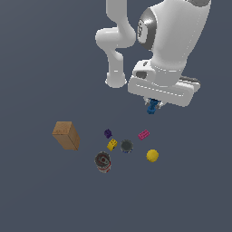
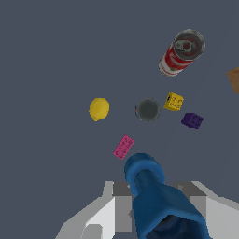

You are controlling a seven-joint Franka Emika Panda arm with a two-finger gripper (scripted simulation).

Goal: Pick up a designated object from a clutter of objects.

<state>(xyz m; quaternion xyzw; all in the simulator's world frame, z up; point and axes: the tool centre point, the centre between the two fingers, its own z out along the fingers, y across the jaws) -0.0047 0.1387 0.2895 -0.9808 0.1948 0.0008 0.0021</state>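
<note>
Dark tabletop (image 1: 36, 195) is seen beneath scattered clutter; above it, the blue piece (image 1: 152, 107) is held clamped by the hand (image 1: 154, 102).

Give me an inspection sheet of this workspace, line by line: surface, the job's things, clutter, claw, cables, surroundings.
Surface: dark grey floor, plain.
Job's thing: blue bolt-like piece held in the claw, off the floor.
Clutter: brown box, red can, dark cup, yellow ball, yellow piece, purple piece, magenta brick, all apart on the floor.
Claw: claw shut on the blue piece, above the clutter.
Cables: nothing seen.
Surroundings: nothing seen.
</note>
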